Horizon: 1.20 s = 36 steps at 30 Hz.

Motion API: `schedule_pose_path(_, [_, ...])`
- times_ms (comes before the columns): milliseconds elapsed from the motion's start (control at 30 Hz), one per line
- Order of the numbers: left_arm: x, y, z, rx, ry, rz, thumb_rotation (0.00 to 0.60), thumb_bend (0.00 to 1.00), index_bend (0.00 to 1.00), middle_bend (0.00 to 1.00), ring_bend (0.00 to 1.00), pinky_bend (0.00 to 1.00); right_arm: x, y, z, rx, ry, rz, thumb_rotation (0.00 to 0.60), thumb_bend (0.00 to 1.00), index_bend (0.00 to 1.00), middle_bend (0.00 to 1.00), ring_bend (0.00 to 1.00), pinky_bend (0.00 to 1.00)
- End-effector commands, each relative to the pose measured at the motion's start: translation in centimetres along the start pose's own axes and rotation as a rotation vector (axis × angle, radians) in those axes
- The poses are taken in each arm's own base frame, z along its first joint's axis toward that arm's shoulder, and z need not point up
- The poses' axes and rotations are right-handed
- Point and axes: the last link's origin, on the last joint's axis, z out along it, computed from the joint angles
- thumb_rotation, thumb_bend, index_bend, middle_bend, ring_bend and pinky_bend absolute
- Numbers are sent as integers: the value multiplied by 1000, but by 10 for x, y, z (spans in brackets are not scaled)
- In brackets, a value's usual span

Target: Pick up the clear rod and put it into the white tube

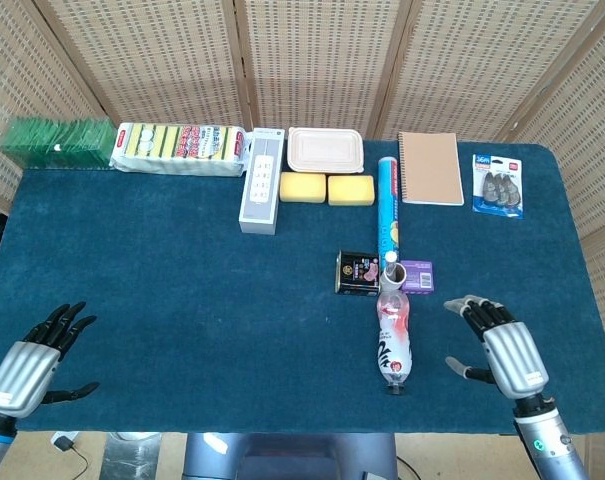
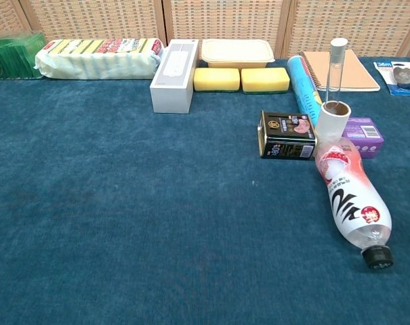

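The white tube stands upright right of centre, between a black tin and a purple box. The clear rod rises out of its open top, lower end inside the tube. From the head view the tube shows end-on, with the rod's top just above it. My left hand hovers at the near left corner, fingers spread, holding nothing. My right hand is at the near right, about a hand's width right of the bottle, fingers apart and empty. Neither hand appears in the chest view.
A plastic bottle lies in front of the tube, cap towards me. A black tin and purple box flank the tube. A blue cylinder, notebook, yellow sponges, a white box and packs line the back.
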Motion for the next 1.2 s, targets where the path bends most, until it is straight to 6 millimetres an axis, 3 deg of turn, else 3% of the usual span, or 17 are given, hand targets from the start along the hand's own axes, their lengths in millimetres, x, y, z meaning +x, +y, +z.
schedule_pose_path(33, [0, 0, 0, 0, -1, -1, 453, 112, 106, 50, 24, 225, -5, -2, 12, -12, -19, 15, 600, 158, 239, 298, 246, 280])
schedule_pose_path(633, [2, -2, 0, 7, 7, -8, 451, 113, 106, 50, 24, 226, -7, -3, 56, -132, -76, 165, 600, 171, 239, 275, 275, 323])
schedule_pose_path(1200, [5, -3, -2, 5, 15, -14, 449, 111, 106, 50, 25, 226, -13, -29, 81, -163, -129, 207, 600, 171, 239, 285, 285, 330])
